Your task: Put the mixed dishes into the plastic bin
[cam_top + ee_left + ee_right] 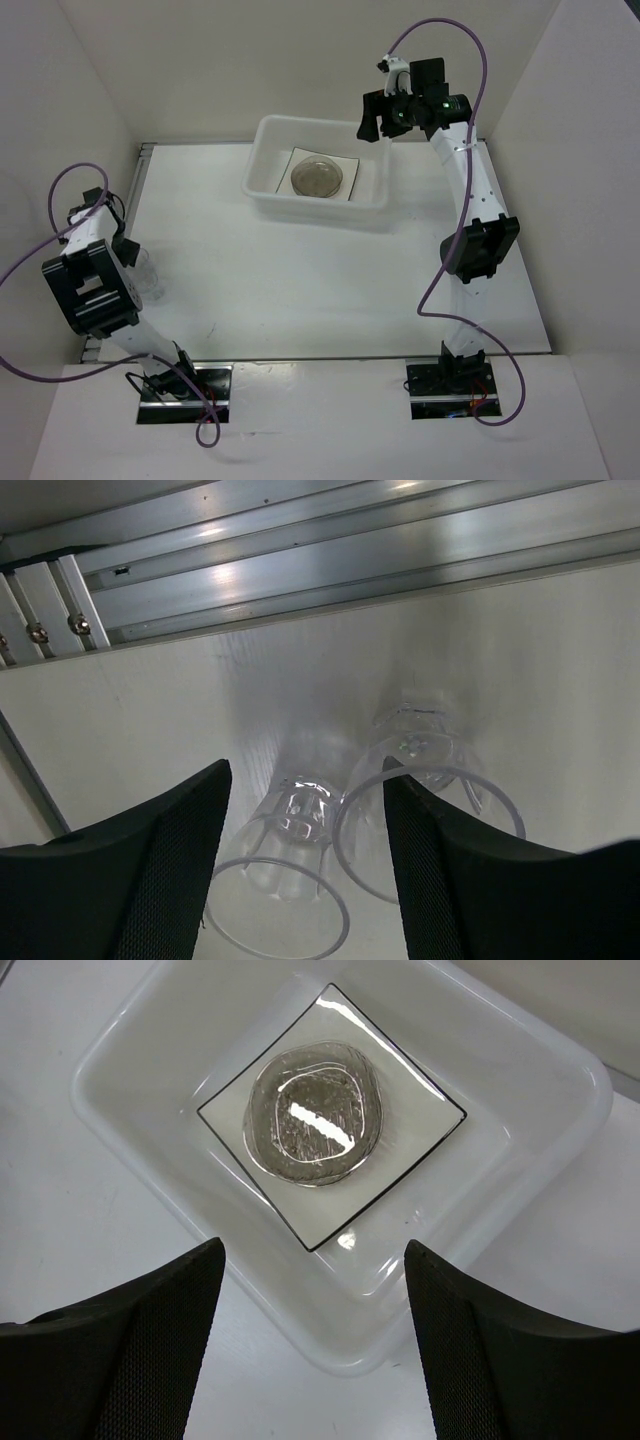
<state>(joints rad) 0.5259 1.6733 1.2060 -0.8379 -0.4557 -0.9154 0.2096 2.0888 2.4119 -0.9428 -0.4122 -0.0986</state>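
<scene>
Evidently the flat ware is dealt with. The square plate [325, 1210] lies flat on the floor of the plastic bin [120, 1060]. On its middle sits the greyish round dish [315, 1115], whose doubled outline looks like two nested together, though from above I cannot be sure. The right gripper [312, 1250] hangs over the bin with its jaws wide apart and nothing between them.

What is left are the two clear cups [148, 275], side by side and touching at the left edge of the table [300, 290], well apart from the bin. The left gripper [305, 780] is down over them with its jaws open and gripping nothing. The first cup [285, 880] sits between the fingers [170, 870] with a gap on each side. The second cup [430, 800] is partly hidden behind the other finger.

I judge these cups to be very light, thin-walled and slick. A hard squeeze would likely flex the wall or shoot the cup out, and a light knock would tip it. The best hold is probably across the wall a little below the rim, with a gentle close. Because the two touch, the inner finger has no room between them and risks shoving the second cup over.
</scene>
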